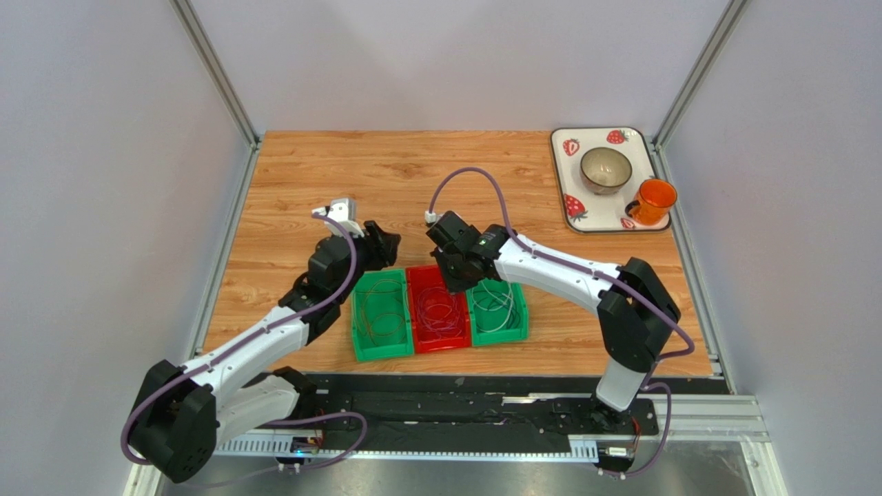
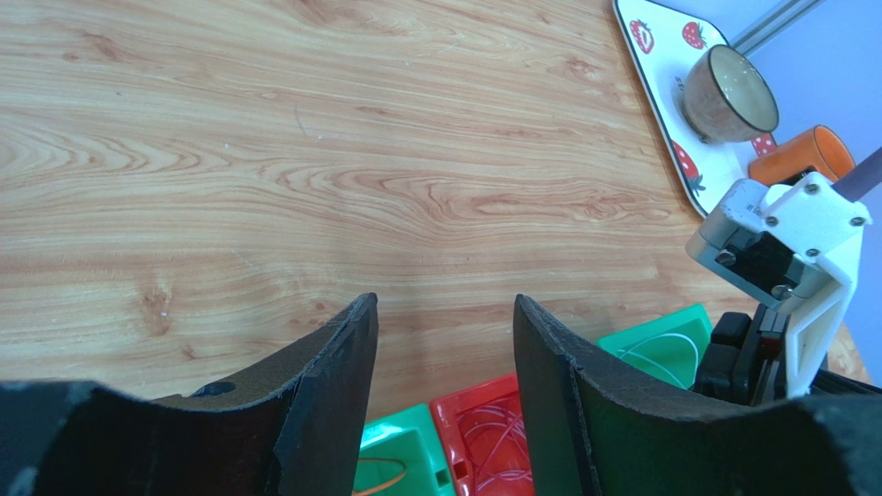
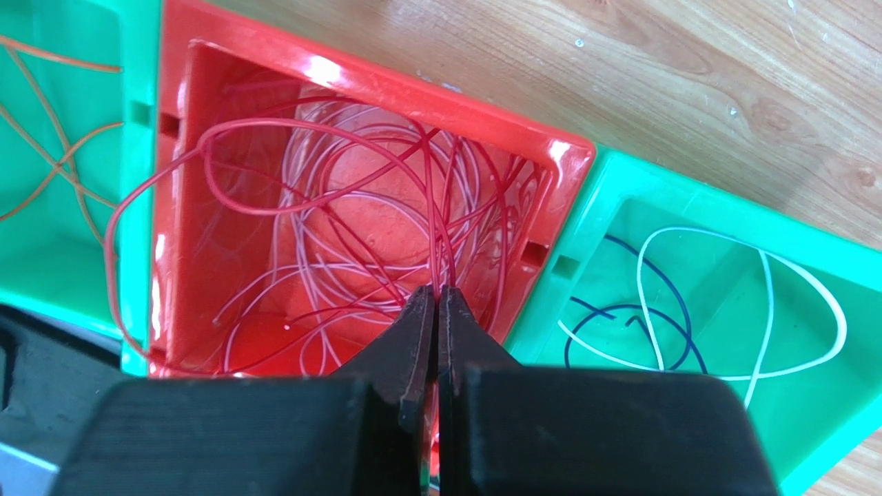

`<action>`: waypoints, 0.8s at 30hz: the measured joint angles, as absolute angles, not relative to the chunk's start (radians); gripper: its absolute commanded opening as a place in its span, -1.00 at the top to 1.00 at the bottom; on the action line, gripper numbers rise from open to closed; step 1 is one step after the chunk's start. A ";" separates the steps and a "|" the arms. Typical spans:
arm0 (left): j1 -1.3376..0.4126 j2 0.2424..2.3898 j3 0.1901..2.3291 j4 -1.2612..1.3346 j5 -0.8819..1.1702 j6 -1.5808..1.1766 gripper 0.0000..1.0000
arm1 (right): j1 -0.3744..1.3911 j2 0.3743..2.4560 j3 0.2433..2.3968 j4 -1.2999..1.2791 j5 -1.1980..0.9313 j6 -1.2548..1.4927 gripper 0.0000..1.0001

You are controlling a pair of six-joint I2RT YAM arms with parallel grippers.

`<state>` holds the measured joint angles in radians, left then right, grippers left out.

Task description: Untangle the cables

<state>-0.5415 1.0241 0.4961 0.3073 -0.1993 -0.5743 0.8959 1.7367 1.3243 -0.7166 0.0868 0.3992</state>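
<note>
Cables [image 3: 440, 207] lie colour-sorted in a red bin [image 3: 373, 78] flanked by green bins [image 3: 544, 310]. Right gripper [image 3: 435, 310] is closed inside the red bin, apparently pinching red strands to draw them free. Beyond it, left gripper [image 2: 445, 305] hangs wide apart and empty over the table [image 2: 311, 155], evidently on standby.

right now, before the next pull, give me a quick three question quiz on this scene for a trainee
1. True or false: the left gripper is shut on a cable.
2. The right gripper, shut on red cables, hangs over which bin? A: blue bin. B: red bin. C: yellow bin.
3. Name the two cable colours lying in the right green bin.

Key: 1 false, its jaws stand open and hold nothing. 2 B. 3 white and dark blue.
</note>
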 measured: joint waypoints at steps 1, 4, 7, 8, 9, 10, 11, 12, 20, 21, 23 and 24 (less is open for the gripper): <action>-0.542 1.024 0.496 0.307 -0.199 -0.574 -0.18 | 0.896 1.742 1.326 -0.717 0.091 0.400 1.00; -0.542 1.024 0.496 0.307 -0.199 -0.574 -0.18 | 0.900 1.771 1.343 -0.717 0.105 0.401 1.00; -0.542 1.024 0.496 0.307 -0.198 -0.574 -0.18 | 0.908 1.816 1.374 -0.711 0.110 0.404 1.00; -0.542 1.024 0.496 0.307 -0.196 -0.574 -0.18 | 0.911 1.829 1.381 -0.706 0.111 0.405 1.00; -0.542 1.024 0.496 0.307 -0.196 -0.574 -0.18 | 0.915 1.845 1.390 -0.700 0.113 0.408 1.00; -0.542 1.024 0.496 0.307 -0.196 -0.574 -0.18 | 0.918 1.861 1.396 -0.693 0.114 0.409 1.00; -0.542 1.024 0.496 0.307 -0.196 -0.574 -0.18 | 0.921 1.871 1.398 -0.686 0.115 0.412 1.00; -0.542 1.024 0.496 0.307 -0.196 -0.574 -0.18 | 0.926 1.880 1.400 -0.680 0.117 0.415 1.00; -0.542 1.024 0.496 0.307 -0.193 -0.574 -0.18 | 0.960 1.966 1.407 -0.649 0.158 0.420 1.00; -0.542 1.024 0.496 0.307 -0.193 -0.574 -0.18 | 0.962 1.975 1.407 -0.649 0.164 0.420 1.00; -0.542 1.024 0.496 0.307 -0.192 -0.574 -0.18 | 0.963 1.988 1.407 -0.650 0.174 0.420 1.00; -0.541 1.024 0.496 0.307 -0.192 -0.574 -0.18 | 0.963 1.990 1.409 -0.651 0.177 0.420 1.00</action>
<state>-0.5411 1.0241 0.4961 0.3073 -0.1925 -0.5739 0.9627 1.9903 1.4094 -0.6506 0.1772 0.4198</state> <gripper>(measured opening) 0.595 0.011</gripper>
